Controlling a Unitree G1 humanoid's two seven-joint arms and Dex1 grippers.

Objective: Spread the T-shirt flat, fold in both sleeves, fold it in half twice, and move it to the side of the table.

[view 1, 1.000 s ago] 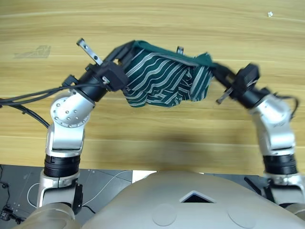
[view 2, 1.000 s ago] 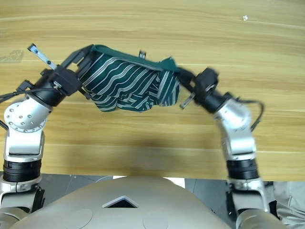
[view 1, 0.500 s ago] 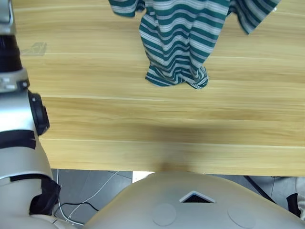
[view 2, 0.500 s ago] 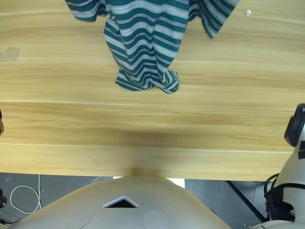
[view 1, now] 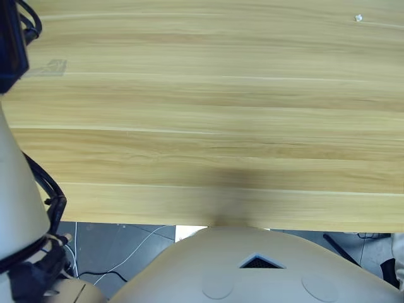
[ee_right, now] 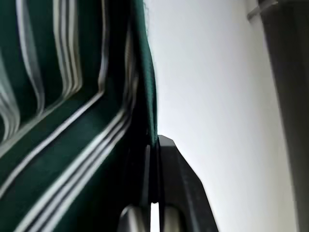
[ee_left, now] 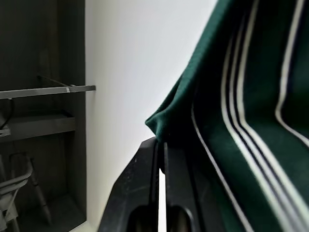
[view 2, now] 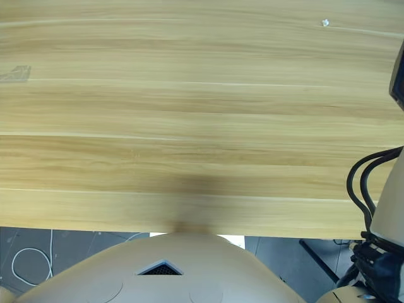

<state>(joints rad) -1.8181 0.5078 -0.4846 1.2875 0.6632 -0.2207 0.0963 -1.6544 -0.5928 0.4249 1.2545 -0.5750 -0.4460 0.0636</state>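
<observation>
The dark green T-shirt (ee_left: 251,121) with white stripes hangs in the air. In the left wrist view my left gripper (ee_left: 159,147) is shut on a folded edge of the cloth, with both black fingers pressed together. In the right wrist view my right gripper (ee_right: 153,145) is likewise shut on an edge of the T-shirt (ee_right: 72,96). Both arms are raised high: the left arm (view 1: 16,189) runs up the left border of the eye views and the right arm (view 2: 385,208) up the right border.
The bare wooden table (view 1: 202,126) lies below, its front edge near my body. A small white speck (view 1: 358,18) sits at its far right. Behind the left gripper are a white wall and dark shelving (ee_left: 43,121).
Both arms have risen with the T-shirt. A second ago it was bunched low over the table, half a second ago it hung from the top of the eye views, and now it is above them.
</observation>
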